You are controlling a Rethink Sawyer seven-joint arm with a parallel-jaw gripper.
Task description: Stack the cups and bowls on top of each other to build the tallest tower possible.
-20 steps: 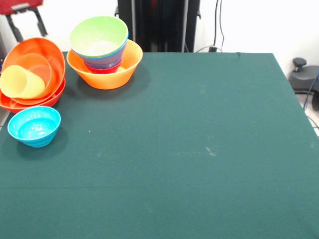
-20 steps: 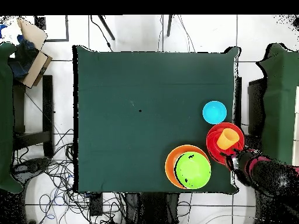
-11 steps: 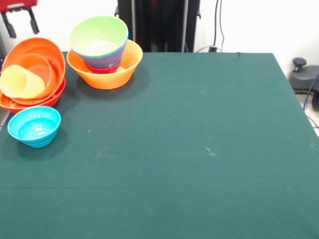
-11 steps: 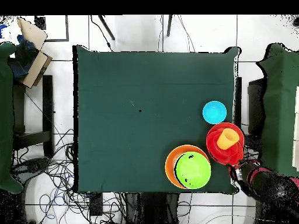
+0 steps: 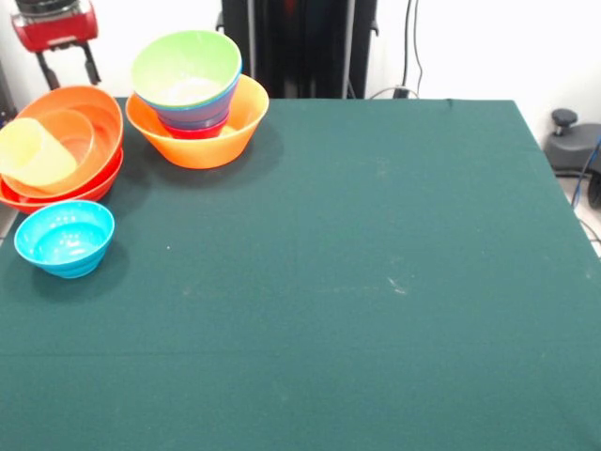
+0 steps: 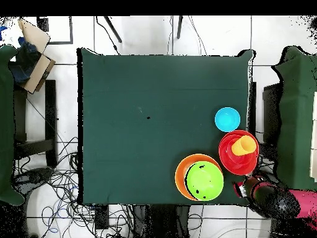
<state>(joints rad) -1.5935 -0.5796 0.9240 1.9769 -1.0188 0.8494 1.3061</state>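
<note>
Gripper (image 5: 68,64) hangs empty off the table's (image 5: 376,282) corner, beside the orange bowls (image 5: 70,155); I see its prongs apart. As I judge it, the tower (image 5: 197,103) is partly built: green, blue and red bowls nested in the light-orange one. Left for me: the tumbler (image 5: 33,155) lying tilted in the orange bowls, those bowls themselves, and the cyan bowl (image 5: 64,237) alone nearby.
</note>
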